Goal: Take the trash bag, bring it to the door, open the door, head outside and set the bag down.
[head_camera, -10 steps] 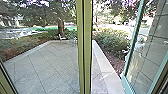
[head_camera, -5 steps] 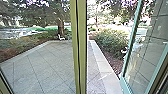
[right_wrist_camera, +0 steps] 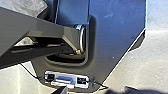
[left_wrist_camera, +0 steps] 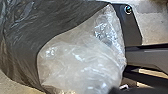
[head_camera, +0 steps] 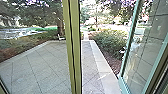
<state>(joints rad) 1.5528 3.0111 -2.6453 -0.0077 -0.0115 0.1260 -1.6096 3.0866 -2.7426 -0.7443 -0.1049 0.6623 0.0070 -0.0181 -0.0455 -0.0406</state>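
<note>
Robot's dark plate [right_wrist_camera: 117, 40], jointed bar [right_wrist_camera: 47, 28], pale ground [right_wrist_camera: 155, 65]

In the head view, we count one yellow-green post [head_camera: 73, 50], one teal-framed glass door [head_camera: 138, 57], one thick tree trunk [head_camera: 60, 25] and one small white object [head_camera: 60, 37]. We count also two pale stone borders [head_camera: 99, 60]. The bushes [head_camera: 110, 41] we cannot count exactly. In the left wrist view, we count one trash bag [left_wrist_camera: 27, 32].

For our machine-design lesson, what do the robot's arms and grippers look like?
The right wrist view shows a grey, flat-sided jointed bar with a silvery ring, and a wide dark plate with thin dark cables. Gripper details are unclear.
</note>
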